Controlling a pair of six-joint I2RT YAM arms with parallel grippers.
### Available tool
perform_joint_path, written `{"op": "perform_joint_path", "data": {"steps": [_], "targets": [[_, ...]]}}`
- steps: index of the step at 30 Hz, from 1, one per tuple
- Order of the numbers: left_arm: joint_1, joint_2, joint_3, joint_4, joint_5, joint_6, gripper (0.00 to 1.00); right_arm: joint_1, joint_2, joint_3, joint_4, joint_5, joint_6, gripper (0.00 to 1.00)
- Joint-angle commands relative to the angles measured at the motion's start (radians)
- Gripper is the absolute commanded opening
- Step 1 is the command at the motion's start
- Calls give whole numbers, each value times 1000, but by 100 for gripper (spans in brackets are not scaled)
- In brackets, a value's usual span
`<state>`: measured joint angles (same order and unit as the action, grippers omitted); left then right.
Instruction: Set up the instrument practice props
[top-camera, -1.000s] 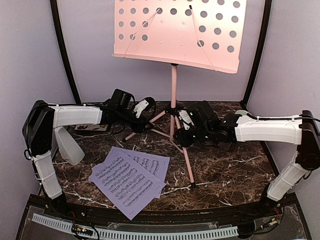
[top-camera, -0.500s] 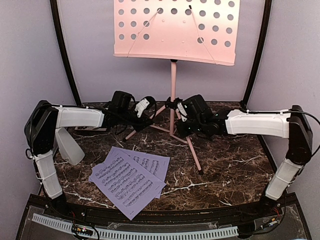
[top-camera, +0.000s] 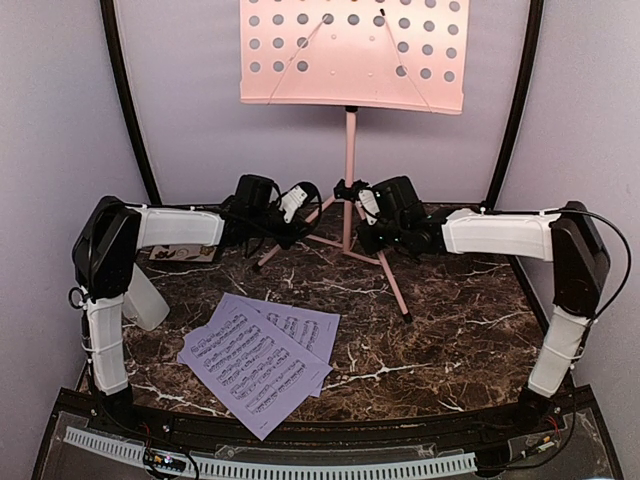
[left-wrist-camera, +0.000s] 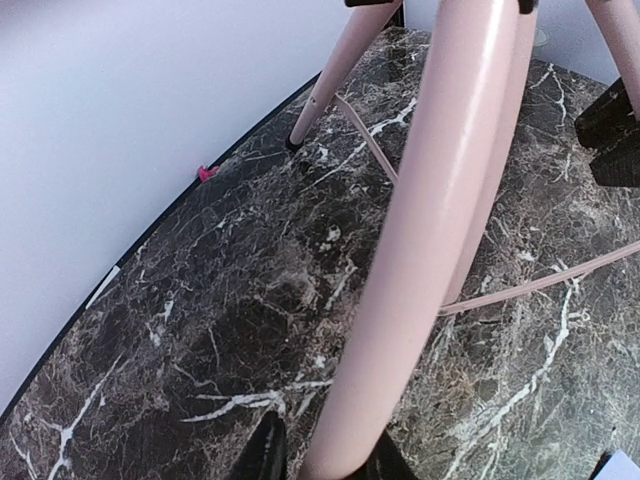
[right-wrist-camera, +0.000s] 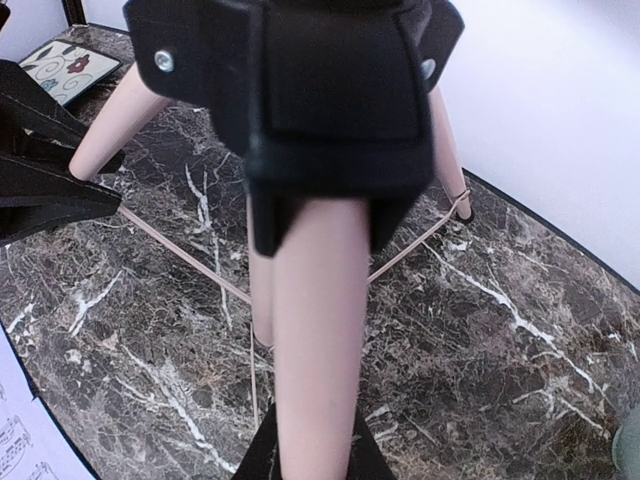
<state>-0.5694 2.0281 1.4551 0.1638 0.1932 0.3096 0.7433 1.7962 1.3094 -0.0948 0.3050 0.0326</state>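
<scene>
The pink music stand (top-camera: 350, 55) stands upright at the back, its pole (top-camera: 349, 150) rising from a black hub (right-wrist-camera: 330, 100). My left gripper (top-camera: 303, 207) is shut on the stand's left leg (left-wrist-camera: 430, 230), which fills the gap between its fingers (left-wrist-camera: 265, 455). My right gripper (top-camera: 373, 228) is shut on the leg (right-wrist-camera: 320, 340) that runs forward to the right. Lavender sheet-music pages (top-camera: 260, 360) lie flat at the front left. The grey metronome (top-camera: 145, 297) stands at the left, partly hidden behind my left arm.
A floral tile (top-camera: 180, 255) lies behind my left forearm, also in the right wrist view (right-wrist-camera: 65, 65). A pale-green bowl's rim (right-wrist-camera: 630, 440) shows at that view's right edge. The back wall is close behind the stand. Thin pink braces (right-wrist-camera: 180, 255) join the legs.
Both grippers have closed on the stand's legs and moved back toward the wall. The stand has shifted rearward with them, and its tilted plate now sits level.
</scene>
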Motion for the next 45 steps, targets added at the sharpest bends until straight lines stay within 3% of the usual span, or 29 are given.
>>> {"op": "perform_joint_path", "data": {"steps": [1, 4, 6, 10, 14, 19, 21, 22, 26, 32, 39, 45], "targets": [[40, 14, 54, 34, -73, -22, 3, -19, 10, 40, 71, -46, -91, 0], [40, 14, 48, 23, -61, -21, 8, -20, 4, 27, 81, -83, -93, 0], [41, 13, 45, 14, -58, -24, 13, -19, 5, 24, 79, -104, -91, 5], [39, -1, 39, 0, -3, -33, 36, -20, -9, 21, 63, -139, -95, 20], [35, -30, 28, -2, 49, -60, 61, -18, -56, -2, 55, -151, -92, 48], [18, -95, -26, 37, 79, -114, 76, -17, -146, -45, 42, -185, -84, 77], [16, -127, -64, 60, 75, -151, 92, -16, -183, -65, 35, -190, -75, 91], [16, -144, -82, 63, 69, -169, 94, -16, -194, -77, 32, -193, -68, 98], [13, -219, -139, 13, 30, -241, 98, -16, -298, -136, 7, -206, -41, 100], [6, -313, -180, -213, 4, -333, 97, -15, -410, -221, -85, -307, 3, 99], [-55, -504, -402, -374, -28, -458, 92, 40, -505, -327, -141, -378, 52, 95], [-125, -640, -537, -547, -45, -667, 88, 132, -484, -372, -121, -417, 108, 91]]}}
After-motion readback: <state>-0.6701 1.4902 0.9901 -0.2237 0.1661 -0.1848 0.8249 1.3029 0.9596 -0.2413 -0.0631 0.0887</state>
